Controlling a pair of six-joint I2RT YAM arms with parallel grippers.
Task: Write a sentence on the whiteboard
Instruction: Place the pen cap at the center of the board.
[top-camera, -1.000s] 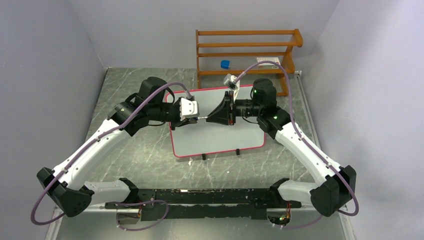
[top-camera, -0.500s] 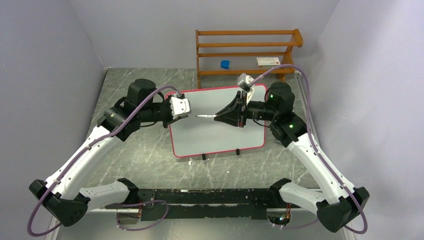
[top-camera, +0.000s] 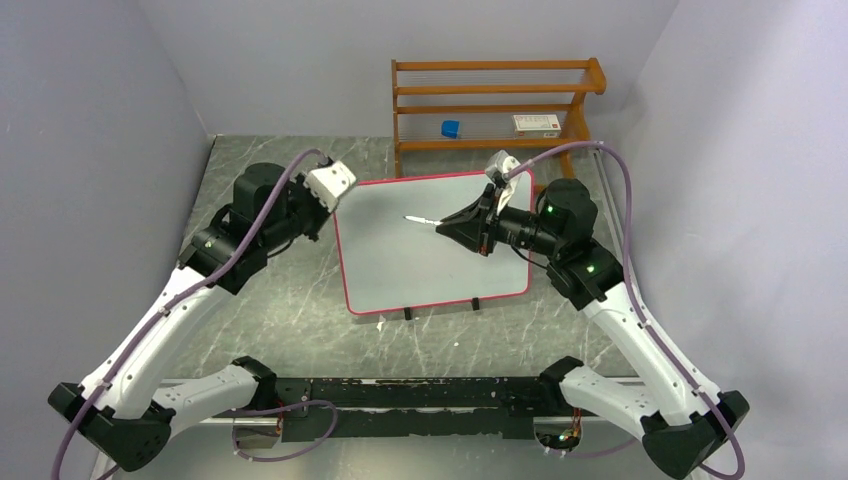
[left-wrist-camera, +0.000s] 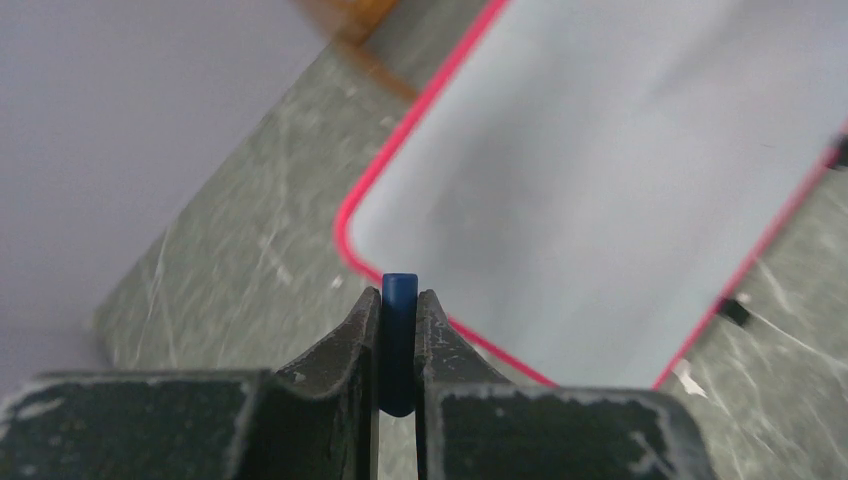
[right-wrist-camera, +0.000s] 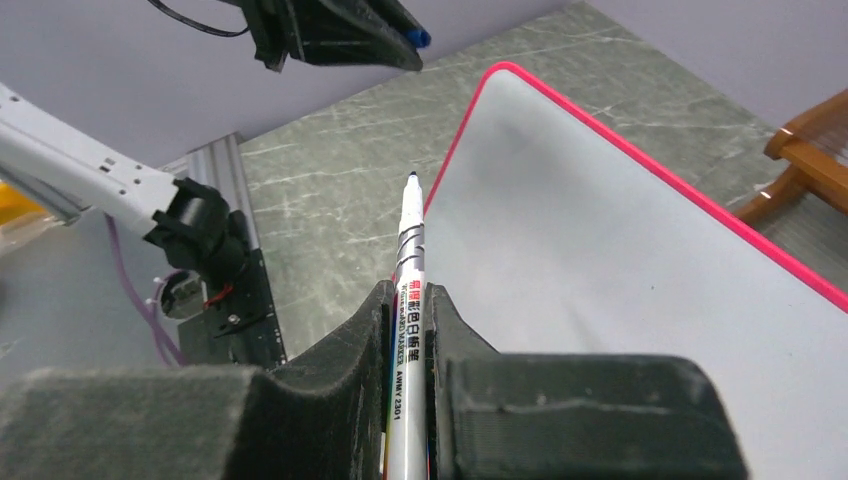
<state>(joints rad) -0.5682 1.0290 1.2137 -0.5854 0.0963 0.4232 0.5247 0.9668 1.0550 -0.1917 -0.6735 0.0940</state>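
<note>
From above and behind the arm bases, we look down over the whole table (top-camera: 300, 300) toward the wooden rack (top-camera: 495, 105) at the far wall. Our left wrist camera peers close along the left gripper (left-wrist-camera: 400, 300) onto one corner of the whiteboard (left-wrist-camera: 620, 170). Our right wrist camera sights along the right gripper (right-wrist-camera: 407, 295) across the same board to the left arm (right-wrist-camera: 70, 165). All three share the whiteboard.
</note>
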